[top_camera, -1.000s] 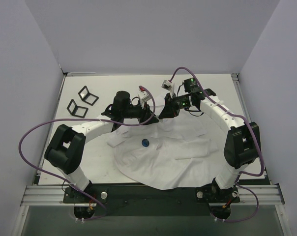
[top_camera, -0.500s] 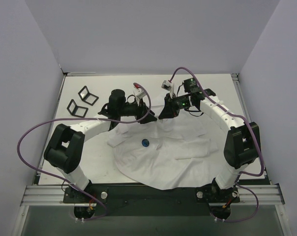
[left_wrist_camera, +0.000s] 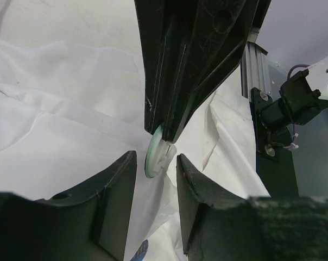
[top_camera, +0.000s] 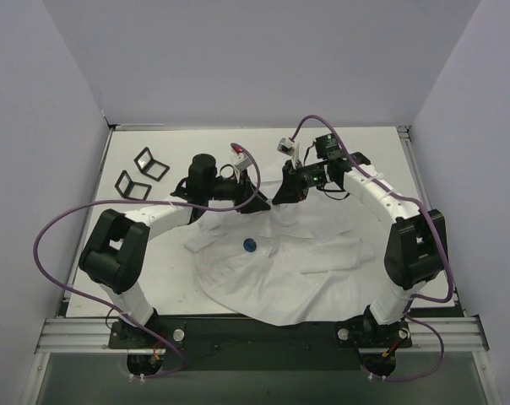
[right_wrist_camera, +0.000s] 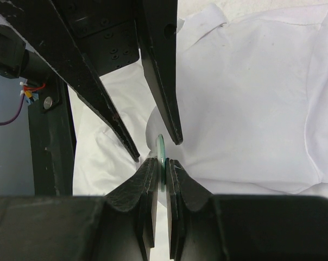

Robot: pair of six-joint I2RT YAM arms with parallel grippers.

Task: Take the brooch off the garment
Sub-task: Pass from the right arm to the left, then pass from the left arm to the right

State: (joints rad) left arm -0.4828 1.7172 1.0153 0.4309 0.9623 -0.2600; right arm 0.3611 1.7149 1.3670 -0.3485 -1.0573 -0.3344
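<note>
Since a second ago your left gripper (top_camera: 252, 186) has edged a little left and away, while the right gripper (top_camera: 280, 196) has held its place over the far part of the white shirt (top_camera: 297, 270). From above, the brooch is too small to make out between them.

From the left wrist, the brooch (left_wrist_camera: 154, 159), a pale green disc, stands on edge between your spread left fingers (left_wrist_camera: 112, 196), and neither touches it.

From the right wrist, the right pads (right_wrist_camera: 149, 179) are clamped on its flat faces. Its thin rim faces the camera and its long line runs up-down. Cloth bunches just behind it, so I judge it gripped but not yet freed: the pull remains
</note>
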